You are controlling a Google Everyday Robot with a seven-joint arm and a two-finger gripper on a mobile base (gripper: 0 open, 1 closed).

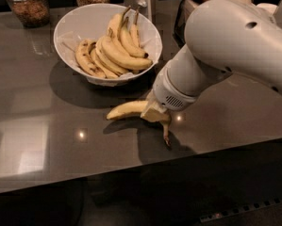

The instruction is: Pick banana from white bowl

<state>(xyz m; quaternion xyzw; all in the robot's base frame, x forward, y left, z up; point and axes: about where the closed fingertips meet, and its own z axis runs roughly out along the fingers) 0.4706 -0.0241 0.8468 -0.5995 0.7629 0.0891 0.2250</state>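
Note:
The single yellow banana (126, 110) hangs just above the dark countertop, in front of the white bowl (79, 20) and outside it. Its thin dark-tipped stem points down toward the front edge, and its shadow falls on the counter below. My gripper (155, 113) reaches down from the large white arm (235, 46) and is shut on the banana near its stem end. The wrist hides most of the fingers. A cluster of brown-speckled bananas (114, 51) lies inside the bowl.
Two glass jars (28, 4) of dry food stand at the back left. A dark box (184, 13) and white cups stand at the back right. The counter's front edge (131, 173) runs just below the banana.

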